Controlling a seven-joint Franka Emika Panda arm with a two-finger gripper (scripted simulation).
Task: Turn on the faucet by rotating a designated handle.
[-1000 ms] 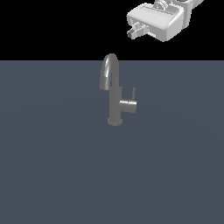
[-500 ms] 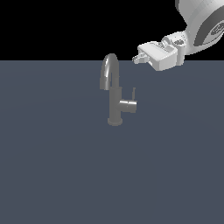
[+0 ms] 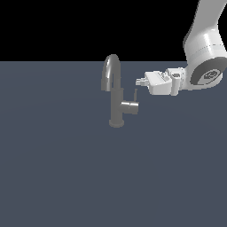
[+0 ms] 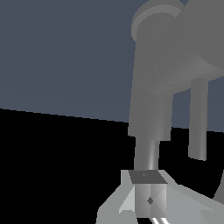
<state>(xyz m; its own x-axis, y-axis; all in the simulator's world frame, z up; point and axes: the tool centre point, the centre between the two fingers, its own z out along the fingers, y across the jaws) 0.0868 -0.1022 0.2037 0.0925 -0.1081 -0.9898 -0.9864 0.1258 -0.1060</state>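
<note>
The grey faucet (image 3: pixel 116 106) stands upright on the dark floor, its arched spout curving toward the exterior view's left. A short stub (image 3: pixel 130 107) juts from the column toward the exterior view's right, and the handle (image 3: pixel 135 94), a thin dark lever, rises from its end. My gripper (image 3: pixel 140 81) points at the faucet from the right with its fingers together, holding nothing, its tips just above the lever's upper end. Whether they touch it I cannot tell. In the wrist view, the column (image 4: pixel 151 87) and the lever (image 4: pixel 198 120) loom close beyond my fingertips (image 4: pixel 149 197).
The flat dark grey floor (image 3: pixel 66 177) spreads around the faucet. My white arm (image 3: pixel 204 53) comes in from the exterior view's upper right.
The gripper has come almost straight down in the exterior view and now sits level with the spout's arch, beside the lever's top. The faucet and lever have not moved.
</note>
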